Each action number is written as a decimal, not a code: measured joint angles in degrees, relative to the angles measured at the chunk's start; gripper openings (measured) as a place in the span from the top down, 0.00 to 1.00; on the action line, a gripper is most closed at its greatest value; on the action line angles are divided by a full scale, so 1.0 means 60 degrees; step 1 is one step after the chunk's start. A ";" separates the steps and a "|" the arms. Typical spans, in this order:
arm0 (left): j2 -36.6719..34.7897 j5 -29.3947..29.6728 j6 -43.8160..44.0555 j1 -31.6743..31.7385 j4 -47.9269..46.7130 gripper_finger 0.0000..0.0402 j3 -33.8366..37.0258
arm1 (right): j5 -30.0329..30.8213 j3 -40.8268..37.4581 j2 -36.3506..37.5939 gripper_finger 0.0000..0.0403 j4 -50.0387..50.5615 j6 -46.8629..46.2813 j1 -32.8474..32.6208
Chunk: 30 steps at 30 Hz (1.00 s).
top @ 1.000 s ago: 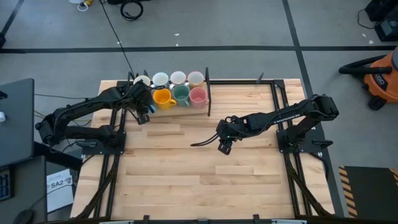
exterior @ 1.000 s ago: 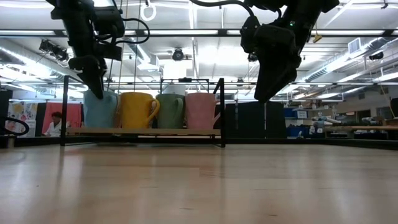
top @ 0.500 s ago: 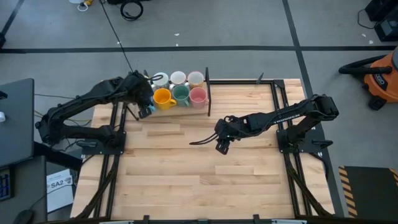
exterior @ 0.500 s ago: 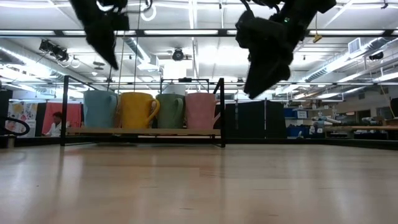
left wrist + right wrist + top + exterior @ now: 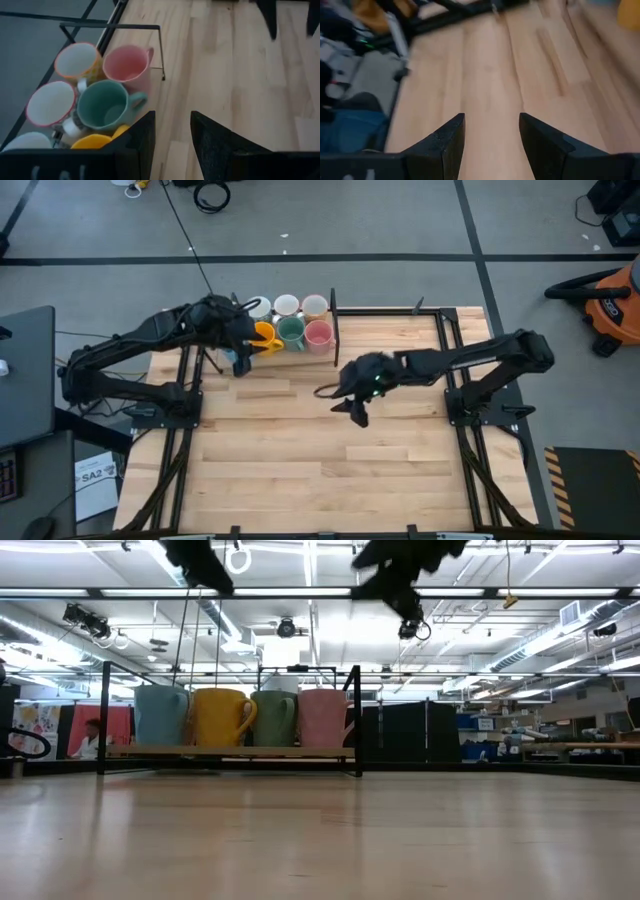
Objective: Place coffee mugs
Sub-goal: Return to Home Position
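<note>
Seven mugs (image 5: 291, 331) can be counted, all upright inside one black wire rack (image 5: 334, 330) at the far left corner of the table (image 5: 300, 460). Four fill the rack's front row, read from its left end post to its right: one light blue mug (image 5: 160, 715), one yellow-orange mug (image 5: 220, 717), one green mug (image 5: 272, 717) and one pink mug (image 5: 322, 717), standing side by side. Three pale mugs (image 5: 287, 305) show in the back row, directly behind the front row. The left arm covers the rack's left end from above, so any further mug there cannot be counted. Two end effectors are present. The left end effector (image 5: 241, 358) hangs above the table just in front of the rack's left half, fingers spread with nothing between them. The right end effector (image 5: 357, 410) hangs in front of and to the right of the rack's right end post, apart from it, fingers likewise spread and empty. One second earlier the left end effector was lowered with its tips at the light blue mug's rim; it has since risen clear above the rack. The right end effector then hung to about the level of the rack's top and has also risen, to the upper edge of the low view. All mugs keep their places.
</note>
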State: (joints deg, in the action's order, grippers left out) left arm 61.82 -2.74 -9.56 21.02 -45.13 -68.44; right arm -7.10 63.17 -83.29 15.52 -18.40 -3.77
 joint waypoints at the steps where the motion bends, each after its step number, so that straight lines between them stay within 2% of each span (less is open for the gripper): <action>1: 0.0001 0.0000 -0.0001 -0.0069 0.0039 0.68 0.0003 | -0.0194 0.0056 0.0217 0.52 0.0082 0.0134 0.0045; 4: 0.0004 0.0007 0.0000 -0.0237 0.0193 0.68 0.0003 | -0.0535 0.0096 0.1114 0.52 0.0416 0.0448 0.0160; 13: 0.0004 0.0022 0.0000 -0.0300 0.0187 0.68 0.0003 | -0.0567 0.0099 0.4518 0.52 0.2810 0.0566 0.0614; 15: 0.0004 0.0022 0.0002 -0.0300 0.0187 0.68 0.0003 | -0.0327 0.0099 0.5232 0.52 0.3258 0.0617 0.0645; 18: 0.0004 0.0022 0.0004 -0.0300 0.0187 0.68 0.0003 | 0.0271 0.0099 0.6104 0.52 0.3543 0.1499 0.0601; 21: 0.0004 0.0022 0.0004 -0.0296 0.0187 0.68 0.0003 | 0.0125 -0.0033 0.6825 0.52 0.3375 0.2505 0.0585; 26: 0.0004 0.0022 0.0004 -0.0296 0.0187 0.68 0.0006 | -0.1068 -0.1323 0.8127 0.52 0.2364 0.3363 0.0583; 30: 0.0004 0.0022 0.0004 -0.0293 0.0187 0.68 0.0006 | -0.0854 -0.2843 0.9307 0.52 0.1353 0.3113 0.0633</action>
State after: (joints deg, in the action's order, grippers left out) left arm 61.84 -2.61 -9.54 19.27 -44.01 -68.40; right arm -12.23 46.11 -27.45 23.63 0.28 0.03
